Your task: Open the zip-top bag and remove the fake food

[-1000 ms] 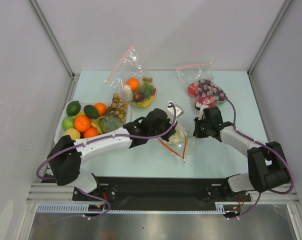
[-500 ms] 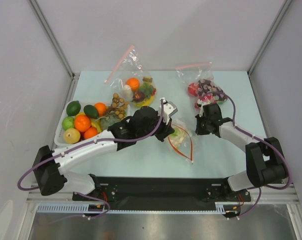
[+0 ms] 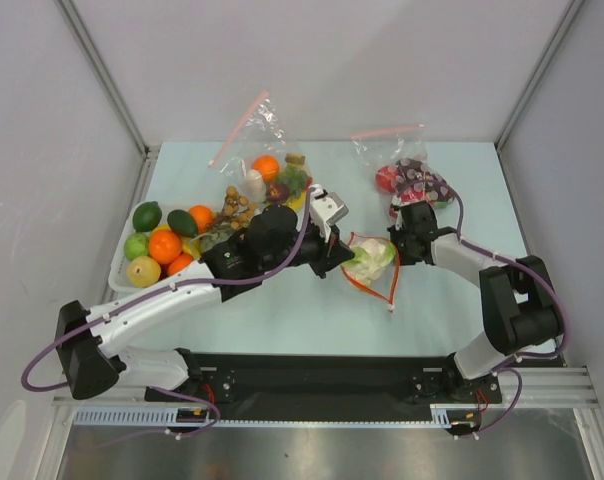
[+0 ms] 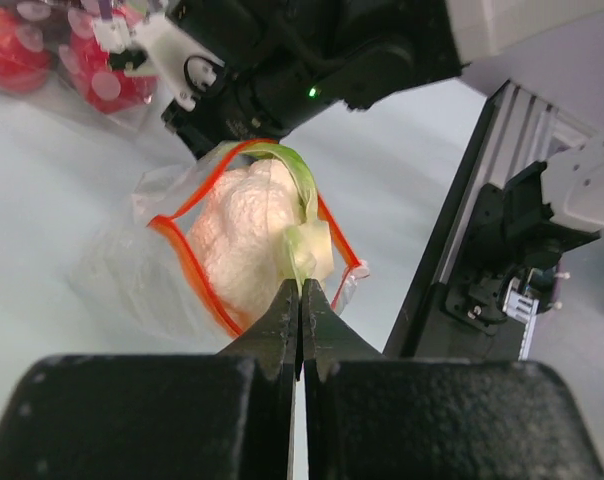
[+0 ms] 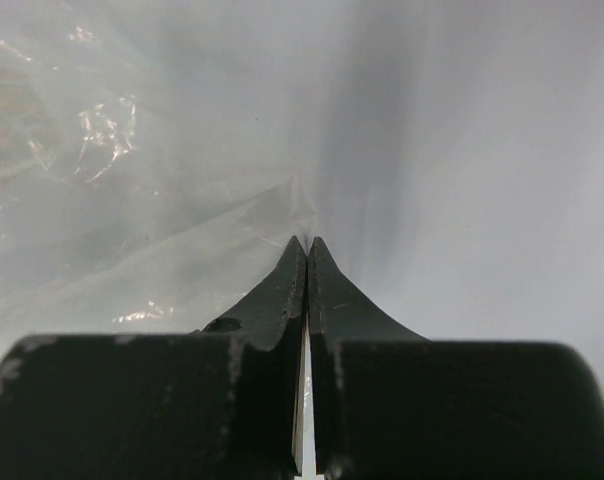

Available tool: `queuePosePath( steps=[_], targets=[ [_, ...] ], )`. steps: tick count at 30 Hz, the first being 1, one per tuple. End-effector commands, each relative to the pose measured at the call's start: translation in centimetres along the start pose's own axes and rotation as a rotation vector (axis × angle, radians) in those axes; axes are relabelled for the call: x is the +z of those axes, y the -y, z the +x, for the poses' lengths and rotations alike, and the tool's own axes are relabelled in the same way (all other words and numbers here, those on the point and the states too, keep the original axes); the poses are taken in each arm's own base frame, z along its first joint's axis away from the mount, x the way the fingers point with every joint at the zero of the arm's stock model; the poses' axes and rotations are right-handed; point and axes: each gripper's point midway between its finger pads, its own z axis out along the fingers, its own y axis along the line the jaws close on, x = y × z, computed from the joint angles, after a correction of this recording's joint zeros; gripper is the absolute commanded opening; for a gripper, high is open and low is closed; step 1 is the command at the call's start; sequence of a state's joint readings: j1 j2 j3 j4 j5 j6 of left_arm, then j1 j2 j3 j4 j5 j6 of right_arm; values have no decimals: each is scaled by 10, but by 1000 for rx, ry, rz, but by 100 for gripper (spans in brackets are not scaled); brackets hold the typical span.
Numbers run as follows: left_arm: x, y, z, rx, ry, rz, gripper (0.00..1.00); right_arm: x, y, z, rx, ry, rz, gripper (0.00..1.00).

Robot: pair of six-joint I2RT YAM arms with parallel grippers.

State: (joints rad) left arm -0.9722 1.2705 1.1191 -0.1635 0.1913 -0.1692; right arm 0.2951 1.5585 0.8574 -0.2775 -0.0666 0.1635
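Note:
The zip-top bag [image 3: 380,283] lies mid-table, its red-orange rim [image 4: 185,262] spread open. The pale white-green leafy head [image 3: 370,258] sits in the bag's mouth, partly out. My left gripper [image 3: 342,262] is shut on a green leaf of that head [image 4: 244,232], its tips [image 4: 300,292] right at the rim. My right gripper [image 3: 398,250] is shut on the bag's clear plastic [image 5: 142,250] at its far right side, tips [image 5: 307,245] pinching the film. A brown bumpy cluster [image 3: 238,208], a dark green piece [image 3: 182,222] and a yellow fruit [image 3: 143,270] lie with the tray's toys.
A white tray [image 3: 115,272] of toy fruit stands at the left. Two pink-zip bags lie at the back: one with orange and banana toys [image 3: 274,172], one with red-purple toys [image 3: 410,184], close behind my right gripper. The black base rail [image 4: 482,250] runs along the near edge.
My left arm has lifted, holding the leaf. The leafy head has come into the bag's mouth. The bag and my right gripper have stayed about where they were.

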Motion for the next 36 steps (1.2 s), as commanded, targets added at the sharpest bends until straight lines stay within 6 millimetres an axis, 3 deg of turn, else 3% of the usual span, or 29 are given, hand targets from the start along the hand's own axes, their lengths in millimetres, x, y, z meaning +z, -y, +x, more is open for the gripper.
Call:
queuePosePath(
  steps=[1,10,23,26,29,34,35,36],
  targets=[
    [-27,22,-82,23,241,86,0,2,1,-20,8,47,20,0],
    [-26,21,-112,46,301,105,0,4,1,-20,10,43,25,0],
    [26,7,-124,50,314,127,0,-23,-18,-31,9,106,-44,0],
    [26,8,-130,57,318,130,0,-26,-16,-33,5,117,-34,0],
    [17,1,-137,73,327,95,0,-25,-8,-29,7,109,-8,0],
    [-33,-11,-161,99,402,18,0,-18,5,-21,22,90,18,0],
    [-39,-14,-157,100,388,0,0,-17,6,-22,24,89,20,0],
    [-57,-16,-165,106,418,-24,0,-17,8,-22,27,89,23,0]
  ],
)
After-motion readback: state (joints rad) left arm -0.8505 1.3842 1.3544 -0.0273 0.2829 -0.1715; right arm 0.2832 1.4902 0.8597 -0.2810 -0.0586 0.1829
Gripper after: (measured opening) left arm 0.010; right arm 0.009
